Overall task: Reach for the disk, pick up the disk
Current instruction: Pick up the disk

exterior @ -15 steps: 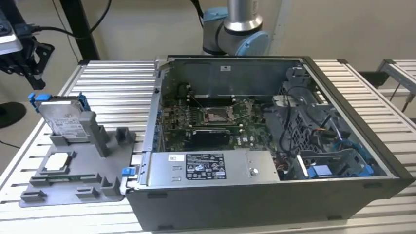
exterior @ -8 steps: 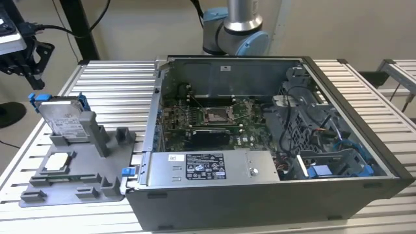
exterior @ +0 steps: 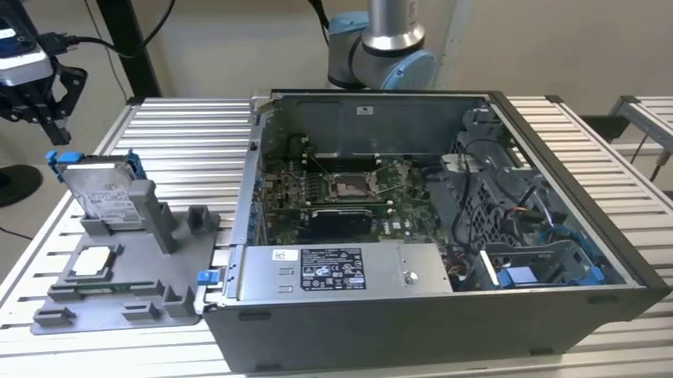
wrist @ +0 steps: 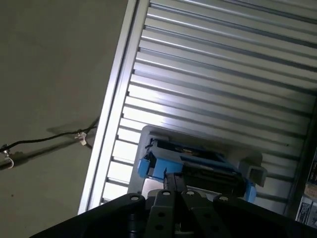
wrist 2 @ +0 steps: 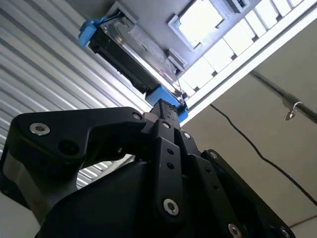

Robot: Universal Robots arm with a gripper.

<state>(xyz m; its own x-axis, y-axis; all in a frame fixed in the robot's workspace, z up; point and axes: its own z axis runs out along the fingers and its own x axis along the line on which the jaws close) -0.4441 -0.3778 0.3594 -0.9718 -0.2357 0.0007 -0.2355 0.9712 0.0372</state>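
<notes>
You've got the slatted metal table (exterior: 179, 134) under everything. The open computer case (exterior: 421, 331) takes up most of it on the exterior view's right, lid off and motherboard (exterior: 315, 197) exposed. The arm (exterior: 384, 47) rises behind the case's back wall. A long grey box (exterior: 415, 264) with a black-white sticker sits along the case's front edge.

On the exterior view's left, just beside the case, a flat grey fixture (exterior: 105, 303) lies on the slats. It has upright posts and shallow pockets.

The disk (exterior: 100, 189) stands on edge at the fixture's far end, leaning back a little against a grey post. Its white label faces the camera and its blue bracket shows at the top corners and down the sides. In both wrist views you see it edge-on (wrist 2: 138, 49) (wrist: 193, 161), as a dark slab with blue at each end, seated in the grey holder with the slats behind it.

Your gripper (exterior: 55, 130) hangs at the exterior view's far left, above and beyond the disk near the table's edge, apart from the disk and touching nothing. In both wrist views its black fingers point toward the disk's top edge (wrist 2: 166, 105) (wrist: 174, 179). The jaws look clenched tip to tip, with nothing between them.

A small square silver chip (exterior: 93, 258) lies flat in a fixture pocket, nearer the camera than the disk. A thin cable (wrist: 44, 141) trails on the floor off the table's edge.
</notes>
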